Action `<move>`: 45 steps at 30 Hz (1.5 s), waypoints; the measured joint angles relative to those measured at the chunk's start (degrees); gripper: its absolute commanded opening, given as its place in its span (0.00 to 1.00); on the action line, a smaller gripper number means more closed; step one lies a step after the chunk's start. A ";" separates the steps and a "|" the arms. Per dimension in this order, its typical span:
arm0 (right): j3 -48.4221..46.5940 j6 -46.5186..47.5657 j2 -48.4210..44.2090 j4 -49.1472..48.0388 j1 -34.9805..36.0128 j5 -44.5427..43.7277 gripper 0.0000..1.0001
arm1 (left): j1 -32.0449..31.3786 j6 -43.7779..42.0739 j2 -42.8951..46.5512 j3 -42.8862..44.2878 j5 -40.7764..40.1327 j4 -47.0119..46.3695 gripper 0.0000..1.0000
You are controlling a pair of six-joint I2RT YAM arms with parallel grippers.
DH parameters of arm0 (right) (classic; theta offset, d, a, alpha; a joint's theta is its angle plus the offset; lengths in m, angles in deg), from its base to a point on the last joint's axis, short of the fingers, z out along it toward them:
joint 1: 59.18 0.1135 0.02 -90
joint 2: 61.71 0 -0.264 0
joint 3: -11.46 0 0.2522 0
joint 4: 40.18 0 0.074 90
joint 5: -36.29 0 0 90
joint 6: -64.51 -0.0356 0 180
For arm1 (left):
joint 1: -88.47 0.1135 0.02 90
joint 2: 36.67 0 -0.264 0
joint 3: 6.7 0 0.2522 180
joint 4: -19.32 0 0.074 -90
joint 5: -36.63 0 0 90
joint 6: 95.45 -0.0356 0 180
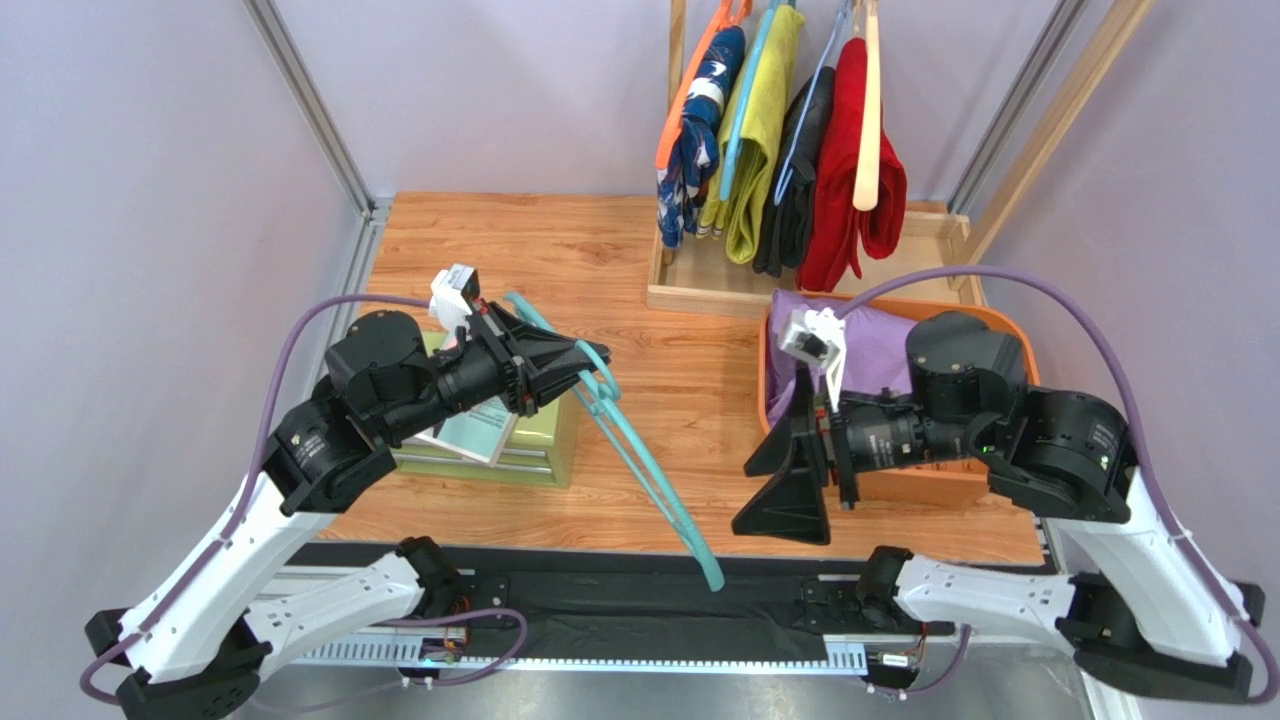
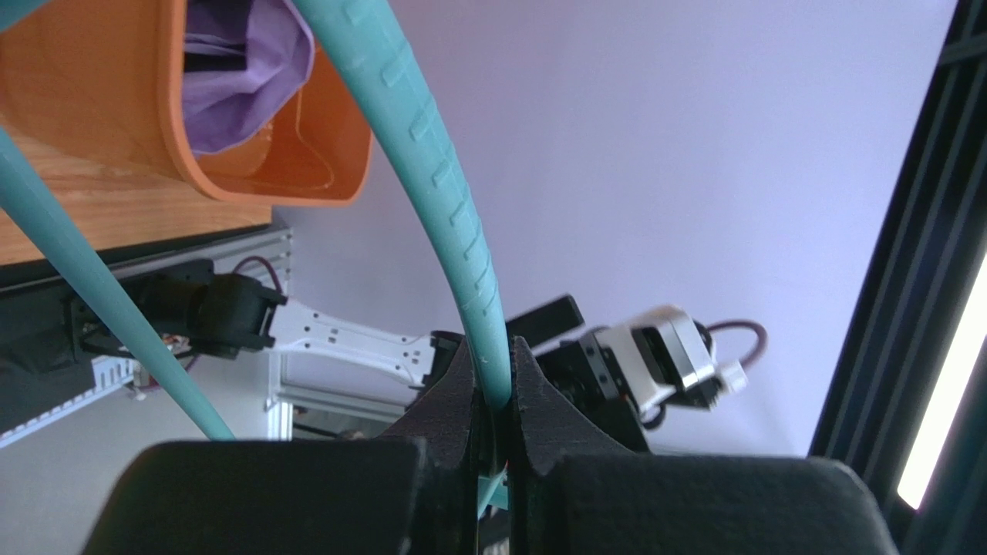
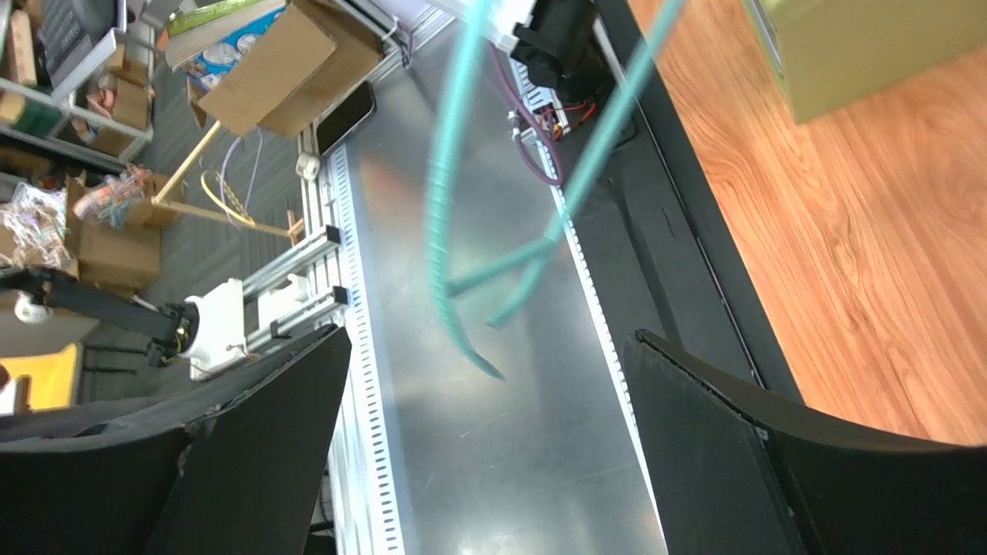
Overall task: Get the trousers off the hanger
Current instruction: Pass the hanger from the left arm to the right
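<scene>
**A:** Our left gripper (image 2: 496,399) has its jaws pressed tight on one arm of the teal hanger (image 2: 446,174). It is a thin pinch, and nothing hangs on that hanger.

**B:** And our right gripper (image 3: 487,439)?

**A:** Its jaws are spread wide with nothing between them. It hovers near the front of the table (image 1: 676,398), just beside the orange basket (image 1: 1010,323).

**B:** The lilac trousers (image 1: 879,353) lie in that basket, so that pair is still to be hung. What worries us here?

**A:** First, the hanger. It juts out long from that narrow grip, and its far end reaches past the table's near edge. If we swing the left arm briskly, we think it could pivot between the jaws or slip free and fall off the front.

**B:** Its tip is also near our right gripper's open fingers, so we could snag it when either arm moves.

**A:** Further out, four pairs hang on the rack (image 1: 706,285): the navy patterned trousers (image 1: 699,128), the yellow-green trousers (image 1: 759,135), the black trousers (image 1: 796,173) and the red trousers (image 1: 857,210). They are packed together and touching.

**B:** So if we pull one hanger, we may drag its neighbour along or rock the rack.
</scene>
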 measured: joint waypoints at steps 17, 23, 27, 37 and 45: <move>0.90 -1.55 7.58 -7.82 35.56 -44.24 0.60 | 0.00 1.29 2.25 3.17 -8.11 5.40 0.00; 1.81 -1.03 11.54 -8.87 41.86 -57.88 0.37 | 0.00 2.60 3.63 3.17 -9.11 5.57 0.00; 2.95 -1.79 12.41 -9.05 42.45 -63.76 0.02 | 0.07 2.56 3.87 3.17 -10.34 5.68 0.00; 4.48 -8.68 10.78 -6.75 42.60 -69.48 0.00 | 0.22 0.26 7.72 0.50 -10.69 5.11 0.67; 10.43 -29.07 1.42 3.63 42.58 -72.50 0.00 | 0.22 -6.84 9.38 0.50 -6.25 4.37 0.70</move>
